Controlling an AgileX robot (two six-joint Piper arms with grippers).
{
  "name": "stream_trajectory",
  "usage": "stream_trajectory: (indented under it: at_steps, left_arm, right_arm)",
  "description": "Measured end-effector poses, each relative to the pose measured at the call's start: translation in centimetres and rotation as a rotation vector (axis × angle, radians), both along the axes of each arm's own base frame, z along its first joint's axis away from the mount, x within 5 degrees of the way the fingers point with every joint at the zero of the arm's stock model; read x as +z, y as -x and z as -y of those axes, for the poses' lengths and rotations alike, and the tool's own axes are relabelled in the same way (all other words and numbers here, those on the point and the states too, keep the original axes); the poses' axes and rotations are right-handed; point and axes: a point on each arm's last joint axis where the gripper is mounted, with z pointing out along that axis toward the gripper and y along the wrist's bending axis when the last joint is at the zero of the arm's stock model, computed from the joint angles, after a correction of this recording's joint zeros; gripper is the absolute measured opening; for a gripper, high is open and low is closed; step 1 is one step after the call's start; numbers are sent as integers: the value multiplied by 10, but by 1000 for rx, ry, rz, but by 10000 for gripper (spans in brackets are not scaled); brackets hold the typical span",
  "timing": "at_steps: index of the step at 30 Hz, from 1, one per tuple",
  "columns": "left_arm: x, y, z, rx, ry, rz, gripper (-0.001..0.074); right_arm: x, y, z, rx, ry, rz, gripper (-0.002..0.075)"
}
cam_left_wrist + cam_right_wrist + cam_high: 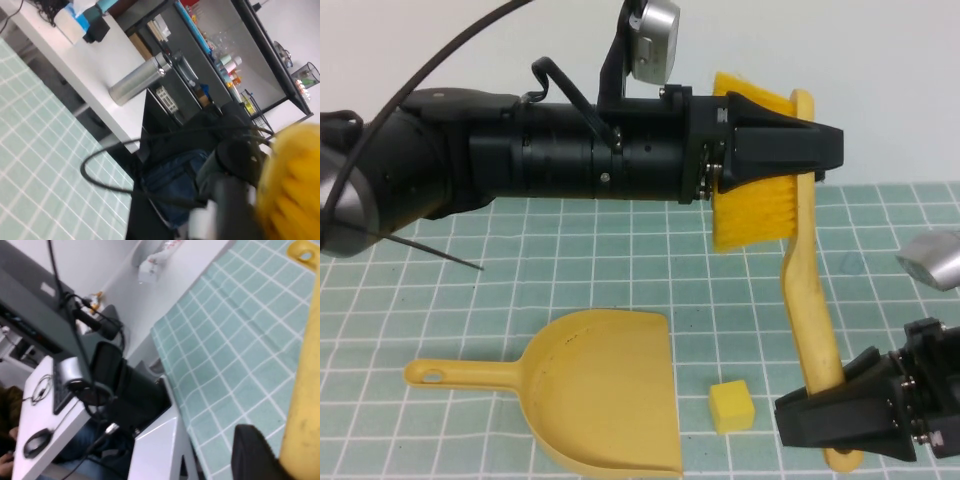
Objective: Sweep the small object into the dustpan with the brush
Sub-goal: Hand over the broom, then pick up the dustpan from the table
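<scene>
The brush [802,270] stands upright in the air, bright-yellow bristles [748,215] at the top and its tan handle pointing down. My left gripper [810,145] reaches in from the left and is partly open at the brush head; the left wrist view shows the bristles [295,185] as a blur. At the front right, my right gripper [825,415] is shut on the handle's lower end, with a black finger [255,452] against the handle [305,390]. The mustard-yellow dustpan [600,390] lies flat, mouth facing right. The small object [731,405], a pale-yellow cube, sits just right of that mouth, left of the right gripper.
A green checked mat [620,260] covers the table. The left arm's thick black body [520,150] spans the upper left above the mat, with a thin cable [430,252] hanging below it. The dustpan's handle [450,375] points left.
</scene>
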Motion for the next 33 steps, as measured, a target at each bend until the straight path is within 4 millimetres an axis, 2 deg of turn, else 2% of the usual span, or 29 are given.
stream_trajectory:
  at_steps: [4, 6, 9, 12, 14, 18, 22, 24, 29, 33]
  left_arm:
    - [-3, 1, -1, -12, -37, -69, 575]
    - [-7, -1, -7, -13, -88, -73, 643]
    - [-11, -8, -23, -12, -139, -54, 678]
    - [-13, -17, -40, 17, -170, -47, 689]
    - [-20, -19, -51, 23, -268, -22, 691]
    - [-46, -17, -74, -26, -640, 91, 685]
    - [-73, -17, -103, -75, -1112, 155, 646]
    - [-77, -17, -111, -65, -1242, 158, 623]
    - [-80, -20, -120, -70, -1354, 196, 556]
    - [-80, -20, -122, -162, -1369, 312, 501]
  right_arm:
    - [0, -2, 0, -19, -1, 24, 163]
    - [2, -4, 0, -31, -14, 32, 163]
    - [14, -9, 5, -66, -22, 63, 163]
    - [30, -19, 12, -155, -7, 102, 163]
    - [43, -27, 20, -240, 5, 124, 163]
    - [59, -37, 33, -359, 117, 132, 162]
    - [57, -39, 49, -386, 441, 85, 162]
    - [55, -38, 57, -431, 580, 11, 162]
    - [48, -24, 64, -441, 848, -170, 162]
    - [41, -13, 56, -393, 878, -221, 162]
